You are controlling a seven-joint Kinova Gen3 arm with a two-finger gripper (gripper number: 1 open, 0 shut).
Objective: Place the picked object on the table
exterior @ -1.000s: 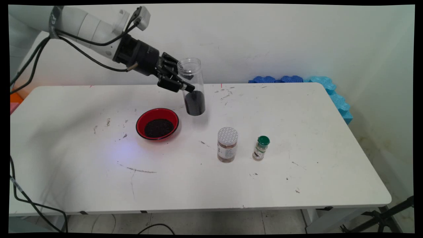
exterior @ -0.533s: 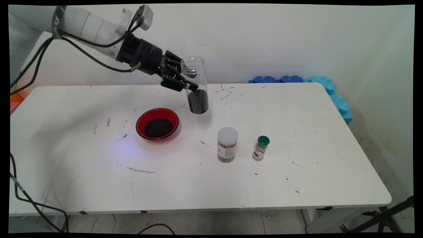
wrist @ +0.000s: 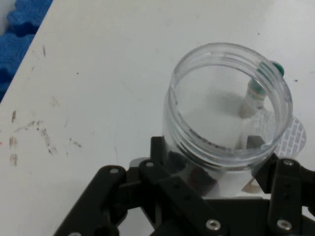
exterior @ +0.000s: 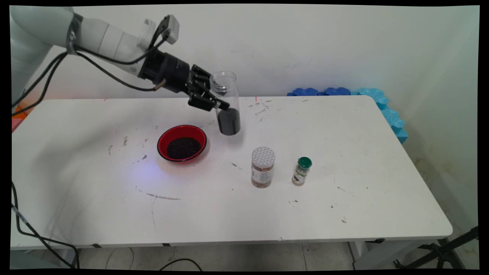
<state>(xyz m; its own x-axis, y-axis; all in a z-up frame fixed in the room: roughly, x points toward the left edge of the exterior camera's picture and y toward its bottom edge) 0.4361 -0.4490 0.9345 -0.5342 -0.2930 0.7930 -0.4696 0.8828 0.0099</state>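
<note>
1. The claw (exterior: 218, 104) grips a clear jar (exterior: 227, 102) by its side, one finger on each flank, above the white worktop (exterior: 344, 145).
2. The jar stands nearly upright with its mouth open at the top; a dark grainy fill sits in its lower part.
3. From the hand view, the jar (wrist: 224, 110) rises just ahead of the claw (wrist: 211, 189), lidless.
4. Below and to the arm side of the claw lies a red bowl (exterior: 182, 143) with dark grains in it.
5. Further toward the worktop's near edge stand a brown spice jar (exterior: 263, 167) and a small green-capped bottle (exterior: 301, 171), close together, well apart from the claw.
</note>
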